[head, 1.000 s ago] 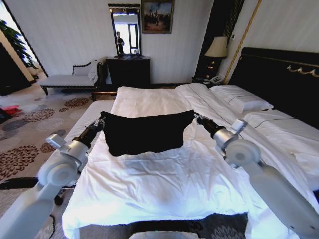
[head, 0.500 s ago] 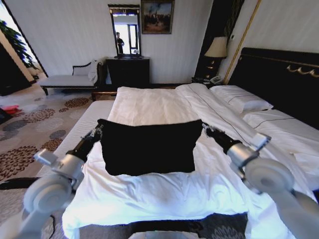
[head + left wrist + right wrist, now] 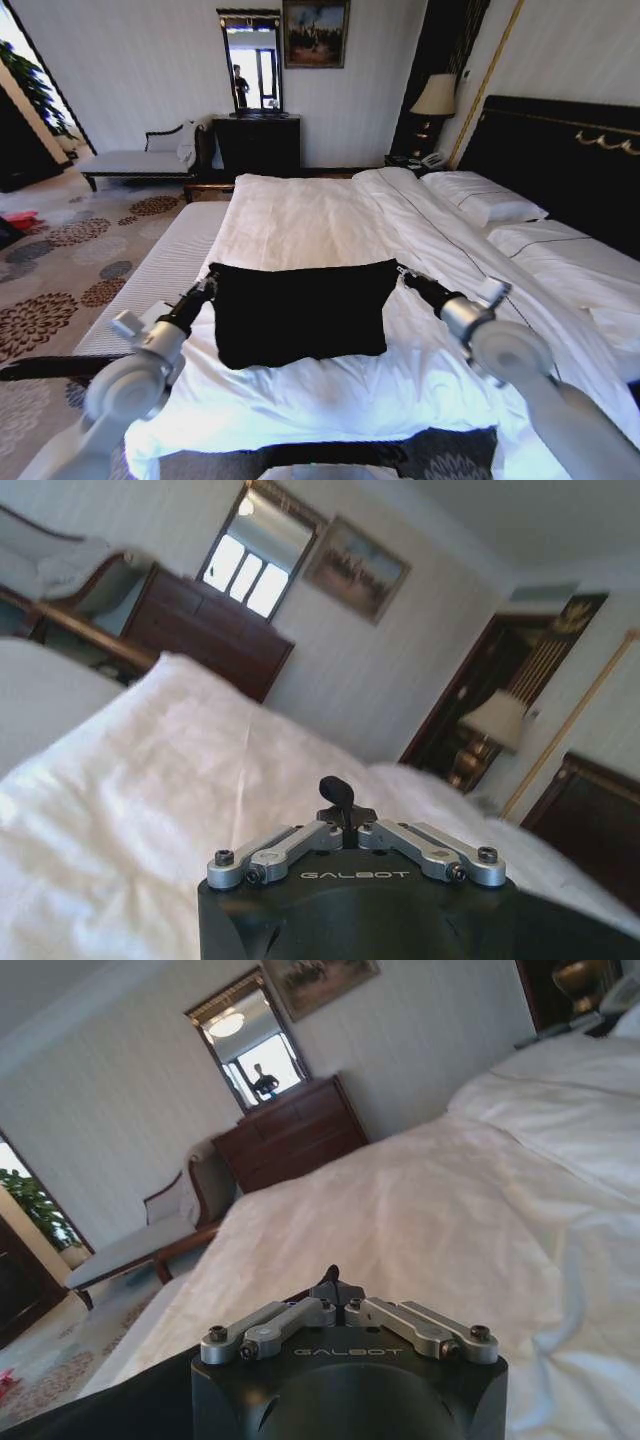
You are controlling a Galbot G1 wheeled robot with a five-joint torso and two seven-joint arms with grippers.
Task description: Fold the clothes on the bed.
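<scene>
A hotel-style bedroom: a wide bed (image 3: 330, 215) with white linen and pillows (image 3: 485, 200) against a tall dark headboard (image 3: 560, 160) with gold trim, a lit bedside lamp (image 3: 436, 97), a dark dresser (image 3: 258, 143) under a mirror (image 3: 252, 60), a framed painting (image 3: 315, 32), a chaise (image 3: 135, 160) and patterned carpet (image 3: 60, 270).

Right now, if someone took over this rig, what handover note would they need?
Left gripper: shut on the T-shirt's left top corner.
Right gripper: shut on its right top corner.
T-shirt: held stretched between both arms over the bed's white duvet, near the foot end, lower edge sagging onto it.
Done: garment gripped at both corners.
Left: no finished fold visible; lay flat, fold, release.
</scene>
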